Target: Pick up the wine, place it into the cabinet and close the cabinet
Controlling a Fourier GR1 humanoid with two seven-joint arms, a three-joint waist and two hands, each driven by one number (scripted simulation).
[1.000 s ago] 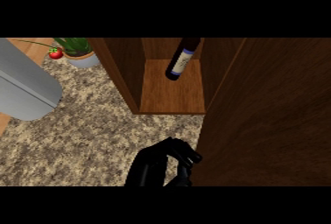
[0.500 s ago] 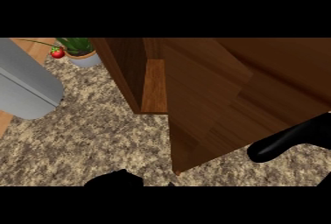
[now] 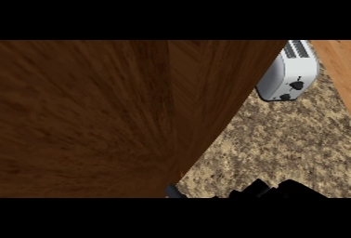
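Brown cabinet panel fills the view

Dark wood cabinet [image 3: 103,116] covers the left and centre. Wine bottle not visible, hidden or out of view. Black hand [image 3: 277,190] peeks in at the lower edge right of centre; which hand and finger state can't tell. Silver toaster [image 3: 291,69] on the speckled granite counter [image 3: 288,139], upper right.

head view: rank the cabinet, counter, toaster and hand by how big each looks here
1. cabinet, filling most of the view, though it is nearest the camera, so that inflates it
2. counter, the bare part at right
3. toaster, partly hidden behind the cabinet
4. hand, only a sliver at the lower edge, so its rank is unsure
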